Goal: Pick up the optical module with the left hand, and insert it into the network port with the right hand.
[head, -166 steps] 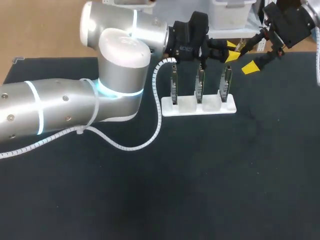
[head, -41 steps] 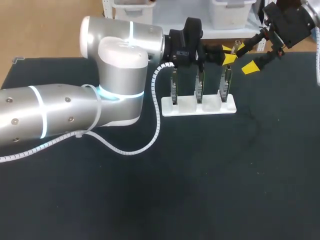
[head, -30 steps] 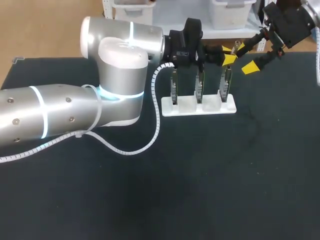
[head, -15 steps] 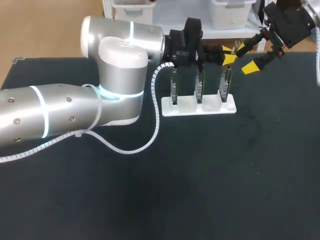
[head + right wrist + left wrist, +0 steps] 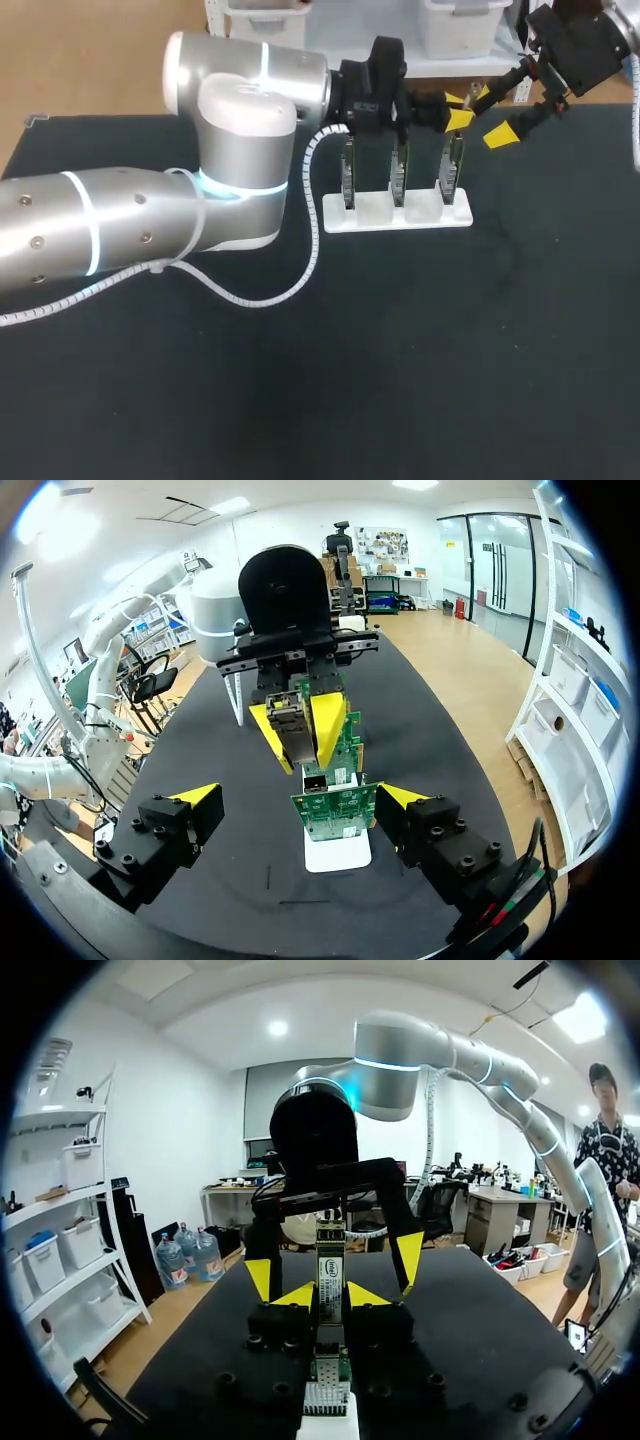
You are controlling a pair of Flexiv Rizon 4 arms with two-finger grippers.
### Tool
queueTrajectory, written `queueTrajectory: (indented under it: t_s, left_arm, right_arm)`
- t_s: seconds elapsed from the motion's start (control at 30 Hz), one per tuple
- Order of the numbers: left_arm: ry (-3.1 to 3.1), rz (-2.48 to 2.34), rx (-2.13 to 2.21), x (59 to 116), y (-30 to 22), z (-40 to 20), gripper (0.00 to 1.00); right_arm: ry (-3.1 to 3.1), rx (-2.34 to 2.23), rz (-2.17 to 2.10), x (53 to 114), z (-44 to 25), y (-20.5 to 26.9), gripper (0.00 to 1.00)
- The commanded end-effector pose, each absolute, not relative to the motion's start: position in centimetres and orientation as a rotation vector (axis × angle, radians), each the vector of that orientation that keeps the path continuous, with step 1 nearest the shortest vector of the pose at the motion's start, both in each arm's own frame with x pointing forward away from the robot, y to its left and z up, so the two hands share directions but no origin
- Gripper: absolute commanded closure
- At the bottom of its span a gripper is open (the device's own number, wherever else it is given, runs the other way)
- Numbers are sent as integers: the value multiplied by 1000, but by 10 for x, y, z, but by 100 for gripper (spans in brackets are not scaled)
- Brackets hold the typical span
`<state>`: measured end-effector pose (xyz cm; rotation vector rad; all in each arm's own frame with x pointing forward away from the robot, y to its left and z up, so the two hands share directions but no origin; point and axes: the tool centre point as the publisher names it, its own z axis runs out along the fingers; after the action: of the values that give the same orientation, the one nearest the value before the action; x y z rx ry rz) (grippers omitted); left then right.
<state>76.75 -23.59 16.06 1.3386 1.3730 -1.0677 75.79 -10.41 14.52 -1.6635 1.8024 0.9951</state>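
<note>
My left gripper (image 5: 330, 1297) is shut on the optical module (image 5: 328, 1278), a slim metal bar held upright between its yellow tips. In the head view the left gripper (image 5: 458, 105) hangs at the back, above the rightmost of three upright circuit boards (image 5: 453, 165). My right gripper (image 5: 491, 115) comes in from the back right. It stands open, with one yellow tip on each side of the module (image 5: 471, 93) and touching nothing. In the right wrist view the module (image 5: 295, 730) is ahead of the right gripper (image 5: 298, 795). A green board with its port (image 5: 335, 810) is just below.
The three boards stand in a white holder (image 5: 400, 215) at the back middle of the black table (image 5: 420, 360). My left arm (image 5: 140, 225) lies across the table's left half, trailing a white coiled cable (image 5: 300, 270).
Since the earliest frame the left wrist has shifted slightly, carrying the module. Over the last second nothing has visibly moved.
</note>
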Motion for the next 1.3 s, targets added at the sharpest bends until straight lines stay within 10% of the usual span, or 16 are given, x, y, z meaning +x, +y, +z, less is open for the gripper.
queueTrajectory:
  t_s: [0.03, 1.3]
  left_arm:
    - [1372, -1073, 1343, 772, -238, 160, 100]
    - [1406, -1060, 1327, 765, -236, 160, 100]
  right_arm:
    - [1803, -1661, 990, 756, 145, -104, 0]
    - [1803, -1661, 990, 756, 145, -104, 0]
